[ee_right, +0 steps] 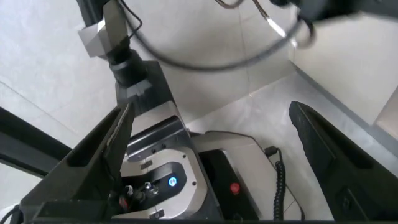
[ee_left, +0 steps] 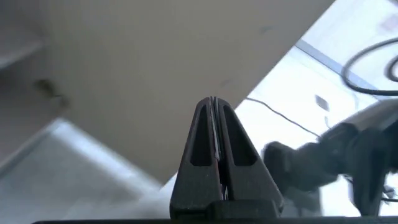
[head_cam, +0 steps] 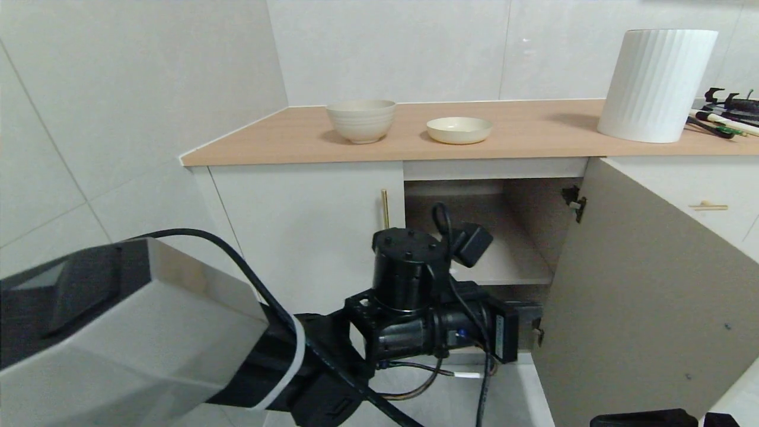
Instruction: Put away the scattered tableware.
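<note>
A beige ribbed bowl (head_cam: 360, 120) and a shallow cream dish (head_cam: 459, 130) stand side by side on the wooden countertop (head_cam: 284, 142). Below them the cabinet is open, its door (head_cam: 640, 296) swung out to the right and a bare shelf (head_cam: 510, 261) showing inside. My left arm's wrist (head_cam: 409, 279) hangs low in front of the cabinet opening. In the left wrist view my left gripper (ee_left: 212, 103) is shut with nothing in it, close to the door's inner face. Low over the floor, my right gripper (ee_right: 211, 124) is open and holds nothing.
A tall white ribbed container (head_cam: 655, 85) stands on the counter at the right, with some dark tools (head_cam: 726, 115) beside it. Tiled walls close off the left side and the back. The shut left cabinet door has a brass handle (head_cam: 385, 207).
</note>
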You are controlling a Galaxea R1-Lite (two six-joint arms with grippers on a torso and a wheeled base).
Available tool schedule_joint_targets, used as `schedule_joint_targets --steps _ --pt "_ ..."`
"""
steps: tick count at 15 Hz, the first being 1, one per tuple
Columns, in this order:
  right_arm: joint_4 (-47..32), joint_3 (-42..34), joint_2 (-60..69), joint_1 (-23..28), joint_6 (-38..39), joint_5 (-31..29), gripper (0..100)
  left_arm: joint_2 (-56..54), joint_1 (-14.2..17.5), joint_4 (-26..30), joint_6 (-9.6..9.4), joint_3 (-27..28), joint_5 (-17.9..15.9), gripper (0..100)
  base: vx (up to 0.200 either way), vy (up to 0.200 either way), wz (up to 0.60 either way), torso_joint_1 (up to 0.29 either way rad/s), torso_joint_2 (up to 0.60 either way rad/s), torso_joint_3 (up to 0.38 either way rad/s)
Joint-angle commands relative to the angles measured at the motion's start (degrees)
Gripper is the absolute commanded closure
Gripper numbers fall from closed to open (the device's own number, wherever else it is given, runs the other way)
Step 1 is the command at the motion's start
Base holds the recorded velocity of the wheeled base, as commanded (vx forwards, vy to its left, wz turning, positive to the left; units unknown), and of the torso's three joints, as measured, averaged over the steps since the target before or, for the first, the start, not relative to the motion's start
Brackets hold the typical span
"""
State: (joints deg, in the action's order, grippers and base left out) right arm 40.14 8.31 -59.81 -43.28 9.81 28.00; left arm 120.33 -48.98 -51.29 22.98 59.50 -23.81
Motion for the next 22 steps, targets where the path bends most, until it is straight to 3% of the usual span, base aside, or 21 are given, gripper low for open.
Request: schedule_joint_targets --steps 1,4,5,7,8,10,11,12,15,19,20,22 --pt "0.0 0.5 -1.8 0.2 0.0 -0.4 0 -6.3 5.1 -1.9 -0.66 -6.9 0.3 100 0.0 0.0 0.0 0.0 0.0 0.0" --pt "0.0 7.0 -10.1 1.3 0.1 -6.7 0 -15.7 12.7 -2.1 -3.2 -16.4 3.2 100 0.0 0.0 0.0 0.0 0.0 0.0" --pt "0.0 11.5 -14.1 4.3 -0.1 -10.9 0 -19.3 15.0 -1.6 -3.56 -18.9 4.8 100 0.0 0.0 0.0 0.0 0.0 0.0" --pt "-0.6 18.7 -19.8 7.9 -0.2 -13.6 0 -25.3 18.8 2.2 -3.56 -21.4 5.2 100 0.0 0.0 0.0 0.0 0.0 0.0" --pt "-2.5 23.9 -23.6 11.5 -1.4 -13.5 0 -31.1 22.0 9.5 -3.64 -22.1 5.2 100 0.0 0.0 0.0 0.0 0.0 0.0" --pt "-7.8 30.7 -26.6 12.8 -4.5 -14.0 0 -38.7 26.1 21.5 -4.26 -21.4 5.2 100 0.0 0.0 0.0 0.0 0.0 0.0" --pt "-13.2 37.5 -28.4 13.0 -5.2 -17.9 0 -44.6 30.1 31.5 -5.58 -19.9 5.3 100 0.0 0.0 0.0 0.0 0.0 0.0" --pt "-16.4 41.6 -29.3 13.0 -5.2 -21.1 0 -47.0 31.8 35.4 -6.28 -19.4 5.3 100 0.0 0.0 0.0 0.0 0.0 0.0" --pt "-21.2 48.9 -29.8 13.2 -4.5 -25.5 0 -49.8 33.7 36.6 -6.28 -19.3 5.8 100 0.0 0.0 0.0 0.0 0.0 0.0" --pt "-21.2 46.4 -28.0 13.5 -3.2 -34.5 0 -50.0 34.1 36.6 -6.19 -18.9 8.6 100 0.0 0.0 0.0 0.0 0.0 0.0" --pt "-21.3 46.4 -27.1 13.5 -3.2 -35.5 0 -49.9 34.1 36.6 -6.19 -18.9 8.6 0 0.0 0.0 0.0 0.0 0.0 0.0" --pt "-21.4 46.3 -26.3 13.4 -3.2 -35.5 0 -49.8 34.1 36.4 -6.1 -18.9 8.6 0 0.0 0.0 0.0 0.0 0.0 0.0"
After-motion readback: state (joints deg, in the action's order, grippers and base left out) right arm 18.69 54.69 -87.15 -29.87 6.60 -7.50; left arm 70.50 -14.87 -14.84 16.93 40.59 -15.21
